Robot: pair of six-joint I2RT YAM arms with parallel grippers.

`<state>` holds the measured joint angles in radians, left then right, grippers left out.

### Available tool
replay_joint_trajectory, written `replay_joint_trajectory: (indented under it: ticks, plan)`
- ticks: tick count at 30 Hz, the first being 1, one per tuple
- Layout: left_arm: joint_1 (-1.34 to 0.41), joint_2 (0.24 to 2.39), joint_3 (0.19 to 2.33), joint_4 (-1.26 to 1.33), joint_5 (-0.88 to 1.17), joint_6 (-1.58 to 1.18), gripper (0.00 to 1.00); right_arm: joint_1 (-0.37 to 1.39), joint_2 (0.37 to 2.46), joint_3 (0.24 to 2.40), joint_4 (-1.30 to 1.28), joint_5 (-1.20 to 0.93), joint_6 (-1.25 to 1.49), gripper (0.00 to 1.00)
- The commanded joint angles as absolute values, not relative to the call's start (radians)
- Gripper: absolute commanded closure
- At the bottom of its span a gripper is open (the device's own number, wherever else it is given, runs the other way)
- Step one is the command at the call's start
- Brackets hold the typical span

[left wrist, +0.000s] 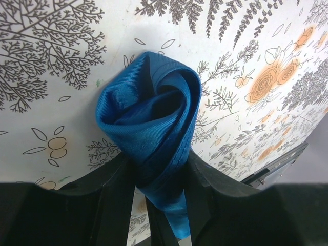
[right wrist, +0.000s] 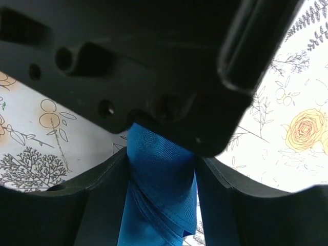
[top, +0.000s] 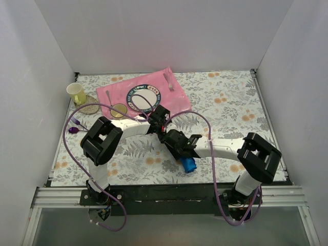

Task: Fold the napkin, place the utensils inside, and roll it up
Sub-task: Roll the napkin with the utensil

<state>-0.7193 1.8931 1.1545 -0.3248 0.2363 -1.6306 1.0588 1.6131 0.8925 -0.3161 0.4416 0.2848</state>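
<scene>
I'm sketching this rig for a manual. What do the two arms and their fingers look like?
The left arm and right arm match: white tubular links between chunky black joint housings. A thin purple cable loops loosely along each. The fingers are plain matte black, broad at the root and tapering, with no markings visible.

Top cam: plate (top: 130,95) has dark rim band w/ pale marks, poss. lettering; too small to read; no chars made out. Both wrist cams: no legible txt, labels, brands, nos. or signs on any surface in view; same for rest of top cam.
</scene>
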Motion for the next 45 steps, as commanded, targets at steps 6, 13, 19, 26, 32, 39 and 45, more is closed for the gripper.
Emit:
replay_joint_trajectory:
  ticks: [6, 13, 19, 26, 32, 39, 45]
  plan:
    - [-0.726, 1.908, 1.126, -0.383, 0.199, -1.605, 0.53, 0.960, 1.551, 0.781, -0.207, 0.330, 0.288, 0.53]
    - [-0.703, 1.875, 1.169, -0.402, 0.172, -1.574, 0.34, 0.809, 1.506, 0.693, -0.097, 0.060, 0.288, 0.63]
    - [-0.667, 1.822, 1.181, -0.433, 0.129, -1.545, 0.30, 0.727, 1.496, 0.664, -0.060, 0.006, 0.291, 0.64]
    - [-0.618, 1.711, 1.138, -0.443, 0.106, -1.531, 0.28, 0.686, 1.525, 0.676, -0.060, -0.029, 0.285, 0.65]
    - [-0.611, 1.595, 1.124, -0.466, 0.052, -1.523, 0.26, 0.664, 1.554, 0.692, -0.061, -0.043, 0.281, 0.67]
    - [-0.609, 1.552, 1.109, -0.462, 0.054, -1.516, 0.26, 0.643, 1.548, 0.690, -0.103, 0.032, 0.319, 0.67]
    - [-0.609, 1.549, 1.086, -0.433, 0.098, -1.520, 0.26, 0.545, 1.519, 0.646, -0.113, 0.064, 0.356, 0.69]
